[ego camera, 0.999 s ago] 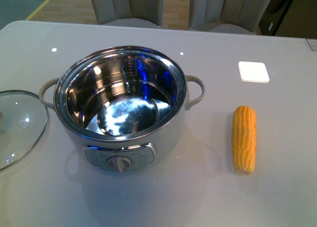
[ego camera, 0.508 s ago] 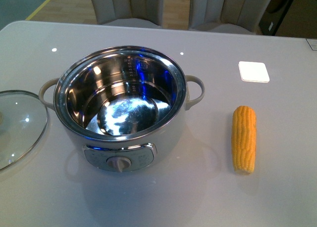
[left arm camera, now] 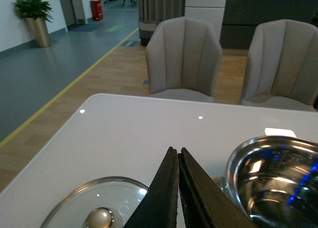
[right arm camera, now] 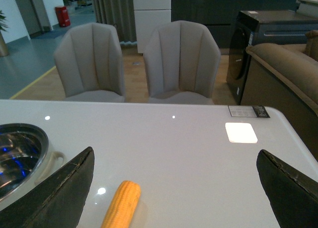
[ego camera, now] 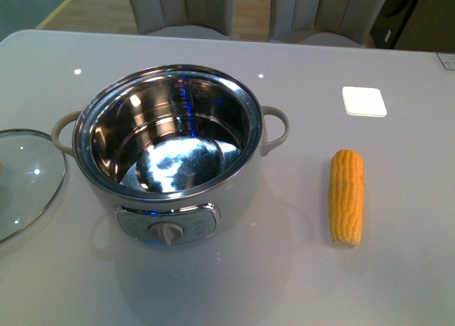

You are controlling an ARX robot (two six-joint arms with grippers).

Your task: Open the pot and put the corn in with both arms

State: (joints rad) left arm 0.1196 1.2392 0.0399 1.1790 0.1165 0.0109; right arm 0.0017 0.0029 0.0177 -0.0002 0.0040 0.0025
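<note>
The pot (ego camera: 167,152) stands open on the white table, shiny steel inside, cream body, knob at the front. It also shows in the left wrist view (left arm camera: 273,183) and in the right wrist view (right arm camera: 17,156). The corn (ego camera: 347,196) lies on the table to the pot's right, apart from it, and shows in the right wrist view (right arm camera: 121,204). Neither arm shows in the front view. My left gripper (left arm camera: 178,151) is shut and empty, above the table between the glass lid and the pot. My right gripper (right arm camera: 175,161) is open wide, high up, short of the corn.
The glass lid (ego camera: 25,180) with its grey knob (left arm camera: 99,219) lies flat on the table left of the pot. A small white square of reflected lamp light shows at the back right. Two grey chairs (left arm camera: 184,59) stand behind the table's far edge.
The front view has shifted slightly; the pot, lid and corn appear a little further left. Nothing on the table has been moved or taken hold of.
</note>
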